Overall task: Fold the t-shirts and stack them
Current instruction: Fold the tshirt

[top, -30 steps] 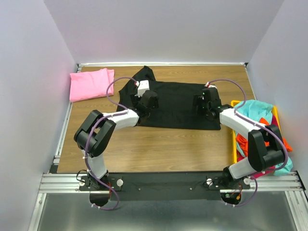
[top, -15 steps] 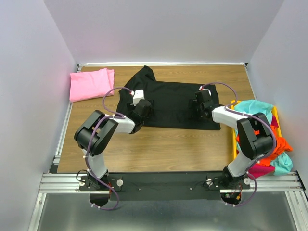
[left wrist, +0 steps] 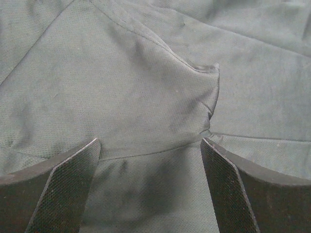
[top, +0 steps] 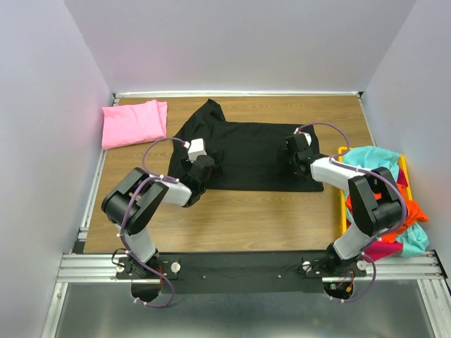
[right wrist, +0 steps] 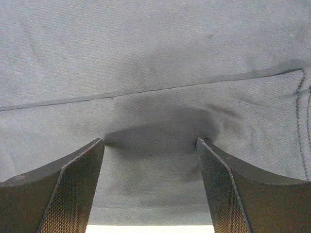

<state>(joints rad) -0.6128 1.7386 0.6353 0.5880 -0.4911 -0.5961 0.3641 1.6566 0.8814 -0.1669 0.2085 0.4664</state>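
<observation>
Spanning the middle of the table [top: 239,218], the black t-shirt [top: 246,151] lies spread flat, one end bunched toward 11 o'clock. Your heap of waiting shirts [top: 377,165] sits in the yellow bin [top: 343,211] at 3 o'clock. The pink t-shirt [top: 132,122], folded, marks the likely stack spot at 10 o'clock.

Left gripper [left wrist: 150,194] is at the black shirt's 8 o'clock corner, right gripper [right wrist: 150,189] near its 4 o'clock edge. Both have jaws spread wide, straddling cloth, nothing pinched. You seem set for a paired pinch along the near edge, so the fold lifts evenly. A sleeve seam [left wrist: 160,46] runs just ahead of the left fingers.
</observation>
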